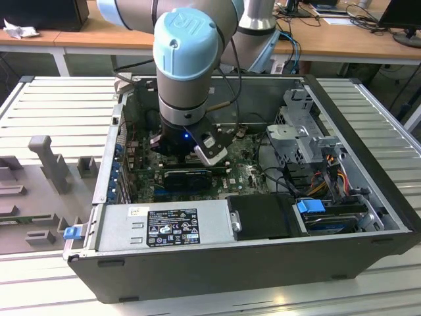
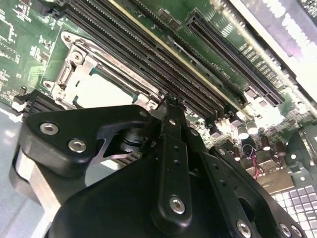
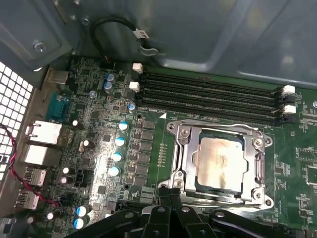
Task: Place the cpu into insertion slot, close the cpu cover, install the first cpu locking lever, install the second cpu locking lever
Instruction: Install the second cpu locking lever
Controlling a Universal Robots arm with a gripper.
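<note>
My end effector (image 3: 171, 198), fingers together and holding nothing, hovers at the edge of the insertion slot (image 3: 218, 161); the cpu (image 3: 220, 161) sits seated there with the cpu cover (image 3: 181, 148) down around it. Whether either locking lever is latched, I cannot tell.

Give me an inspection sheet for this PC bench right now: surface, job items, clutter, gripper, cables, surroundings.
Surface: slatted metal table carrying an open computer case.
Job's things: cpu sits in the insertion slot; cpu cover lies closed around it.
Clutter: grey fixtures on the table at the exterior view's left.
Gripper: gripper at the socket's edge, holding nothing visible.
Cables: black cable loop; coloured wires near the drive cage.
Surroundings: wooden desks behind.
</note>
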